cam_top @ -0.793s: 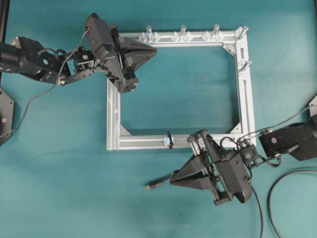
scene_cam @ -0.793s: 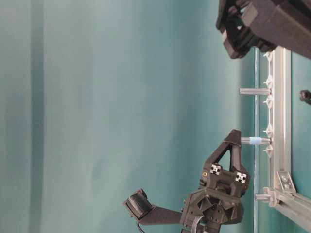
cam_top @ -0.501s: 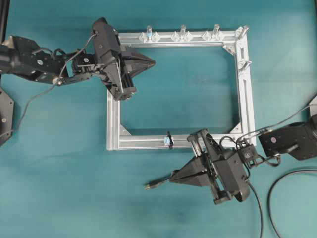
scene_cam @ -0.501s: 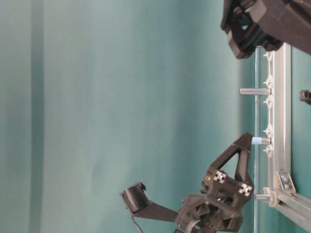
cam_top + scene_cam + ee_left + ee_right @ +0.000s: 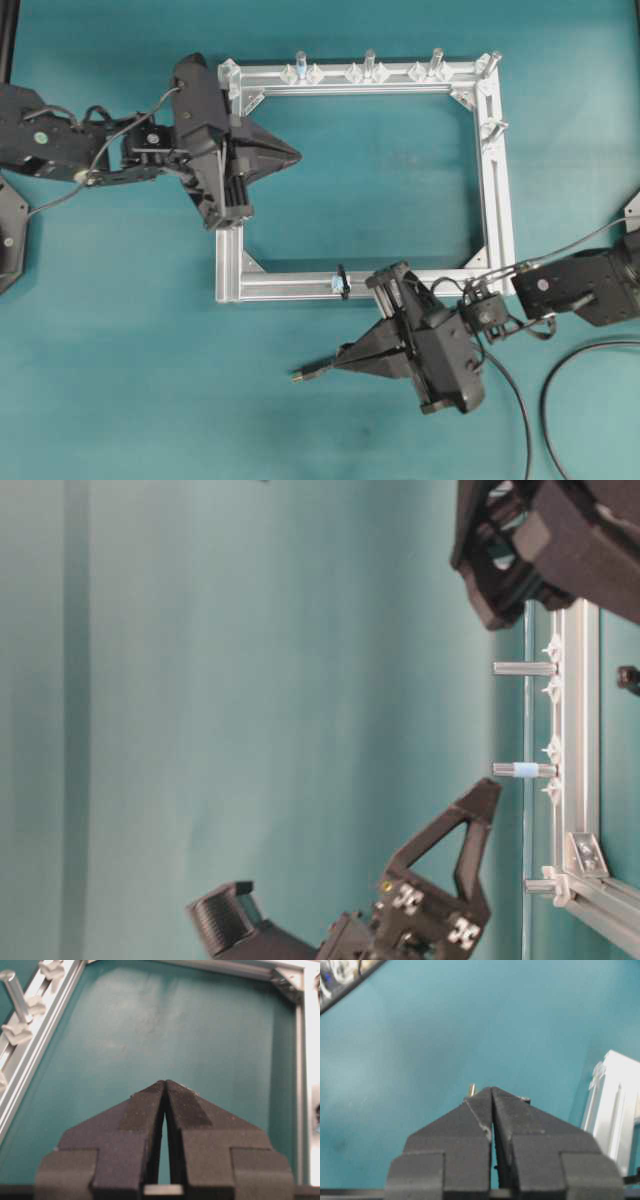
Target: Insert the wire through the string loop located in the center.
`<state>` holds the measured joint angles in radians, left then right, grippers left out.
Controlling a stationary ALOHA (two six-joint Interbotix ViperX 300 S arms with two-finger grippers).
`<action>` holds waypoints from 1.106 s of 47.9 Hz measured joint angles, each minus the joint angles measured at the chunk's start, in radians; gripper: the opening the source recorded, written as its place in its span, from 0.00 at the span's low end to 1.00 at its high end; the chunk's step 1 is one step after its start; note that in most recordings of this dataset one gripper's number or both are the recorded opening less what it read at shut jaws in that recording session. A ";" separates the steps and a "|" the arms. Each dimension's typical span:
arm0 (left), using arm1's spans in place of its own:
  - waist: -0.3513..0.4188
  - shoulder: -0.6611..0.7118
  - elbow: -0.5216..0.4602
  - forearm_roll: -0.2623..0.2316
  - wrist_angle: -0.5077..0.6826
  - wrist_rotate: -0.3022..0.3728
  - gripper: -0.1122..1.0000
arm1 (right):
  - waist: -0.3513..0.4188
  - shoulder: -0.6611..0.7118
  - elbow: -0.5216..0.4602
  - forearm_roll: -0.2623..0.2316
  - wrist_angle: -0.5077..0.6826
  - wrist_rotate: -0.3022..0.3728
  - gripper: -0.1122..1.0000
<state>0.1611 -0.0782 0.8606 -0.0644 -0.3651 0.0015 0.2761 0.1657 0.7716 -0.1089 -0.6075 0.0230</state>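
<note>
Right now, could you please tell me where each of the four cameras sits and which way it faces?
Overhead: above the table, looking down; aluminium frame, both arms, wire, string loop.
Table-level: low beside the table, image turned sideways; upright bolts, parts of both arms.
Left wrist: behind the shut left end effector, facing the frame's inside.
Right wrist: behind the right end effector, shut on nothing, the wire beyond it.
All four views share the frame.

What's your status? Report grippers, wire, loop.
Left gripper shut, empty. Right gripper shut, empty. Plug short of the string loop. Nothing between.
</note>
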 measured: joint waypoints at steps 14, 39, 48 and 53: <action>-0.003 -0.071 0.009 0.000 0.048 0.000 0.10 | 0.003 0.000 -0.055 -0.041 0.183 -0.006 0.10; -0.025 -0.155 0.044 0.000 0.173 0.000 0.16 | 0.008 0.000 -0.067 -0.048 0.268 -0.005 0.42; -0.035 -0.215 0.098 0.000 0.175 -0.002 0.16 | 0.008 0.000 -0.061 -0.048 0.272 -0.003 0.42; -0.037 -0.247 0.124 0.000 0.175 -0.002 0.16 | 0.008 0.002 -0.060 -0.046 0.270 -0.003 0.42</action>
<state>0.1243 -0.3252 0.9848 -0.0644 -0.1902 0.0000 0.2838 0.1672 0.7118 -0.1549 -0.3375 0.0199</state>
